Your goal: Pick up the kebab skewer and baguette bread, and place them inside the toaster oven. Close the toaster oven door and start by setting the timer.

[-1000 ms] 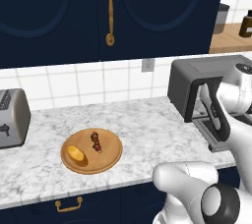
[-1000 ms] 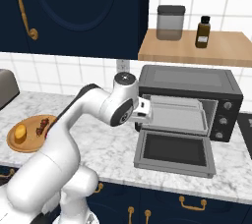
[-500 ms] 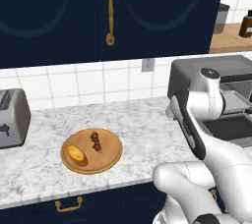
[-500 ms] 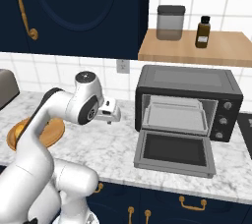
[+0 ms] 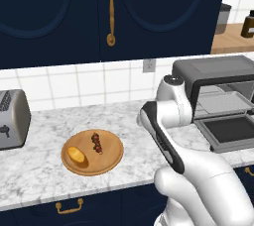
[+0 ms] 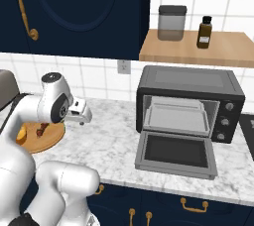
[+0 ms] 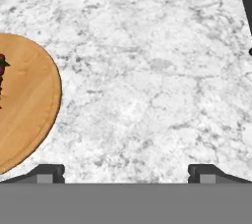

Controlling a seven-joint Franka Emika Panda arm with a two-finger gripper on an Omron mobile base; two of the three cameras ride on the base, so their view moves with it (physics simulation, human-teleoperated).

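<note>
The kebab skewer (image 5: 96,142) and the golden baguette bread (image 5: 77,155) lie side by side on a round wooden plate (image 5: 110,159) on the marble counter. The dark toaster oven (image 6: 191,86) stands at the right with its door (image 6: 176,153) dropped open and a tray on the rack inside. My gripper (image 6: 82,119) hovers over the counter just right of the plate. In the hand view my gripper (image 7: 127,173) is open, its fingertips (image 7: 49,171) wide apart over bare marble. The plate's edge (image 7: 29,105) and one end of the skewer (image 7: 2,68) show at the left.
A silver slot toaster (image 5: 12,118) stands at the counter's left end. On a wooden shelf (image 6: 218,51) above the oven are a grey jar (image 6: 172,22) and a brown bottle (image 6: 203,31). Dark blue cabinets hang over the counter.
The arm has swung left, from in front of the toaster oven to above the counter beside the plate. The gripper has stayed open; plate, food and oven have not moved.
</note>
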